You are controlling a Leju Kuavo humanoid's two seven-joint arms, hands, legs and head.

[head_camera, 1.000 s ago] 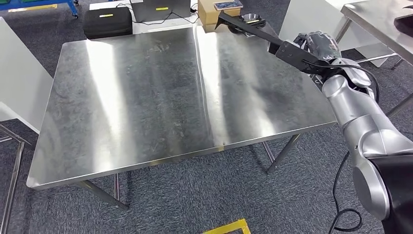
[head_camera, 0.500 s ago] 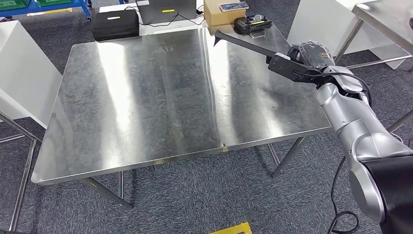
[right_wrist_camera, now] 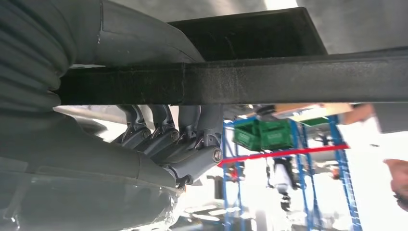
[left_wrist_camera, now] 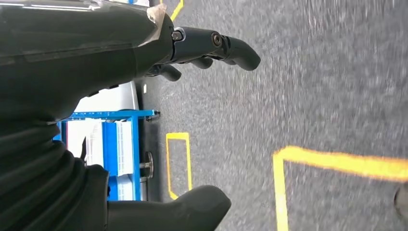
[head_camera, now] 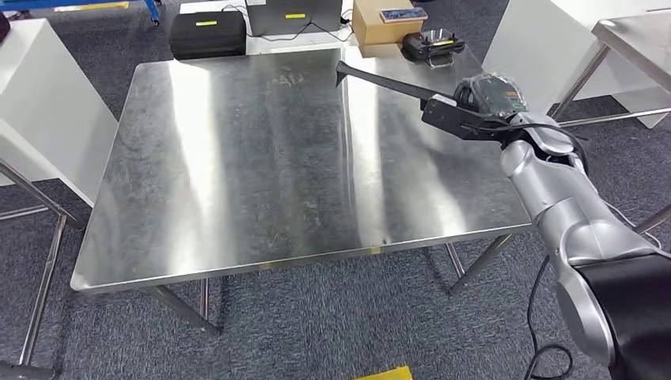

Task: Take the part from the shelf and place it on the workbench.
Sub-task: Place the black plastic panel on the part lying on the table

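My right hand (head_camera: 492,95) has its fingers (right_wrist_camera: 168,139) curled under the long black part (head_camera: 396,84), gripping there so the bar clears the workbench (head_camera: 237,174). It hangs above the right edge, long axis running toward the left edge, hooked tip leading. My left hand (left_wrist_camera: 202,45) hangs with fingers apart, holding nothing.

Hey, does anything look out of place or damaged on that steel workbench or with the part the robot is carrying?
Nothing stands out. The right robot hand holds the long black part over the workbench, not yet set down. The steel top shows only scuffs and glare, no spill or dent that I can make out.
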